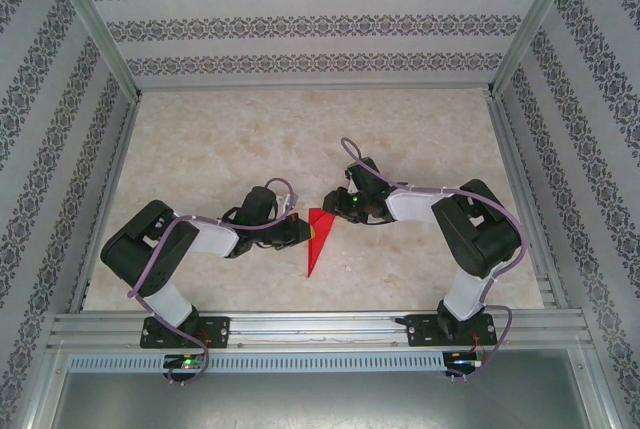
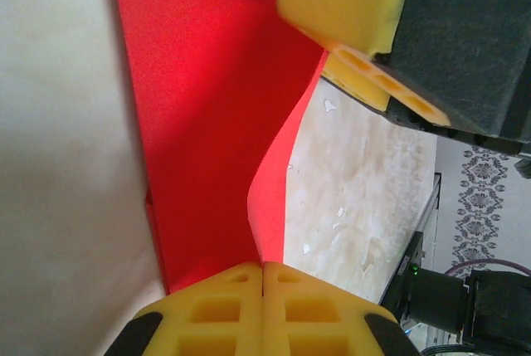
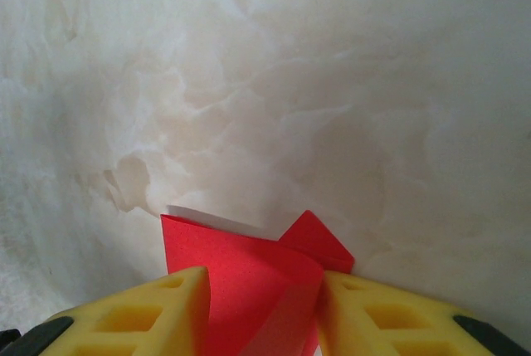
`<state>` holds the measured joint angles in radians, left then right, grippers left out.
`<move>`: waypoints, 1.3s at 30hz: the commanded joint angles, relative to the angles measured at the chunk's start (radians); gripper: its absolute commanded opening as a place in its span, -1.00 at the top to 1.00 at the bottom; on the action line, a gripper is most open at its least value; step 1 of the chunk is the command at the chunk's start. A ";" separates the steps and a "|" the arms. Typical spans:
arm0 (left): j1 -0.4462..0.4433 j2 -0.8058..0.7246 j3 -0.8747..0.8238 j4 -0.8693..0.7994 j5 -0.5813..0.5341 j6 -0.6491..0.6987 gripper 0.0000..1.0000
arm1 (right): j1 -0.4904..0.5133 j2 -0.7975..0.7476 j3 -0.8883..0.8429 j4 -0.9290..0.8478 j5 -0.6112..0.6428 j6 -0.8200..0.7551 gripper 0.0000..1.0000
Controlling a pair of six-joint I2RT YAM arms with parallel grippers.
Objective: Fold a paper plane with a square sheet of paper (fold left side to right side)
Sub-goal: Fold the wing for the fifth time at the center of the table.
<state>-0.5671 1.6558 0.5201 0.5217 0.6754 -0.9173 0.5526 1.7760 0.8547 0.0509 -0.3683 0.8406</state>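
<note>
Paper plane is held by left fingers and right fingers.

There was one red paper on one bench. Two arms were counted, a left arm and a right arm. Two grippers were counted, the left gripper and the right gripper. Each carried two yellow fingers, four altogether.

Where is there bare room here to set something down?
Bare: the far half of the table, from the red paper to the back wall. Crowded: the near middle, where the left gripper and right gripper meet on it, with the arms' elbows either side.
</note>
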 commanded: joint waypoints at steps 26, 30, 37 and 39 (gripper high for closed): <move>0.016 0.027 0.018 -0.062 -0.023 0.049 1.00 | 0.030 0.057 0.009 -0.055 0.037 -0.034 0.18; 0.016 -0.020 0.029 -0.110 -0.023 0.069 1.00 | 0.030 0.060 0.010 -0.057 0.038 -0.035 0.18; 0.016 -0.048 0.041 -0.154 -0.016 0.092 1.00 | 0.032 0.065 0.017 -0.059 0.034 -0.037 0.18; 0.016 -0.042 0.044 -0.152 -0.013 0.092 1.00 | 0.032 0.065 0.017 -0.060 0.033 -0.035 0.18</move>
<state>-0.5610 1.6203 0.5468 0.4160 0.6502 -0.8562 0.5610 1.7824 0.8707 0.0284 -0.3573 0.8299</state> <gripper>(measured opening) 0.035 0.410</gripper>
